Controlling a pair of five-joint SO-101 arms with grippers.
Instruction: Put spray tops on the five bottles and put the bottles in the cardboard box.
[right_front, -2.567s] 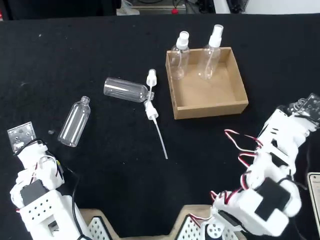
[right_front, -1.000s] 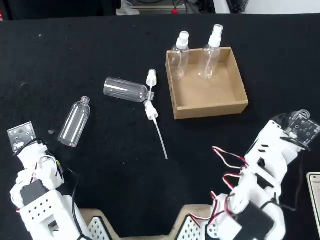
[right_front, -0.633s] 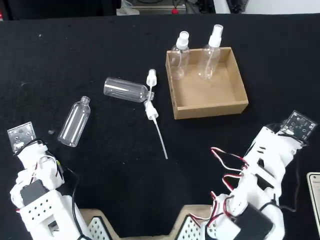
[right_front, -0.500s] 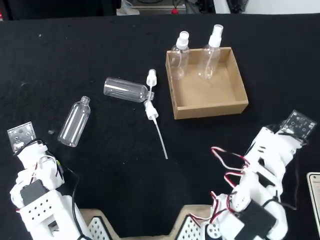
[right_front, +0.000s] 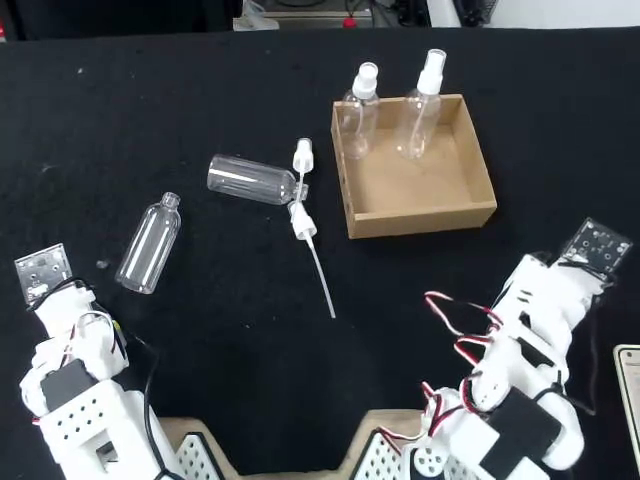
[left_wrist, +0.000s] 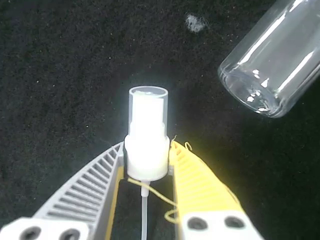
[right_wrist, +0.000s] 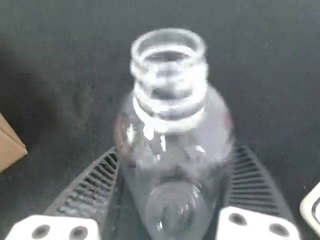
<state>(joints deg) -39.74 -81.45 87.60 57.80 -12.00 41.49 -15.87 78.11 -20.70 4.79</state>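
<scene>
Item 1. Surface (right_front: 150, 90): black cloth, carrying all the items below.

Item 2. Left arm (right_front: 70, 395): at the near left corner. The left gripper (left_wrist: 146, 152) is closed to a narrow gap around the held spray top (left_wrist: 146, 142). Its grey and yellow fingers press on the white collar. The clear cap points away from the wrist and the thin dip tube runs back between the fingers.

Item 3. Left bottle (right_front: 150, 245): clear, uncapped, lying on the surface with its neck toward the far side. Its base is near the held spray top but not touching it.

Item 4. Middle bottle (right_front: 250, 180): clear, uncapped, lying on its side with its neck toward the box.

Item 5. Short spray top (right_front: 303, 155): white, just beside the middle bottle's neck on the far side.

Item 6. Long-tube spray top (right_front: 301, 220): white, just beside the same neck on the near side, with its dip tube trailing toward the near edge.

Item 7. Cardboard box (right_front: 420, 218): open and square, right of centre.

Item 8. First capped bottle (right_front: 358, 118): upright at the box's far left corner, spray top fitted.

Item 9. Second capped bottle (right_front: 424, 108): upright against the box's far wall, spray top fitted.

Item 10. Right arm (right_front: 530, 330): at the near right, near the box's near right corner. The right gripper (right_wrist: 175, 157) is spread wide and has a bottle (right_wrist: 170, 120) standing loosely between its fingers. This bottle is clear and uncapped, with its threaded neck pointing away from the wrist.
</scene>
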